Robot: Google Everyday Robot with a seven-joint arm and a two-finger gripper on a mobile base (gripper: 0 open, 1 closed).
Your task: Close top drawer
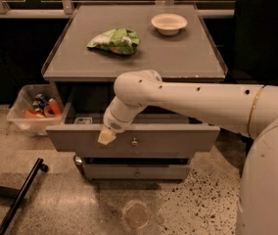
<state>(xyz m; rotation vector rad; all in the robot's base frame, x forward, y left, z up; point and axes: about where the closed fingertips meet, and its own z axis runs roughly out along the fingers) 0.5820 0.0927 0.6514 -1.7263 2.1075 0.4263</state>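
The top drawer [178,140] is a wide grey drawer with a flat front panel and a small metal knob [134,142] at its centre. It stands pulled out from under the grey table top [178,58]. My gripper [106,136] reaches down from the white arm [193,102] and its tip rests against the top edge of the drawer front, left of the knob. A small white item [82,121] lies inside the drawer at its left end.
A slimmer grey drawer front [136,172] sits below. A green bag [114,40] and a white bowl [169,23] lie on the table top. A clear bin [31,112] with cans stands left. A black bar [19,199] lies on the floor.
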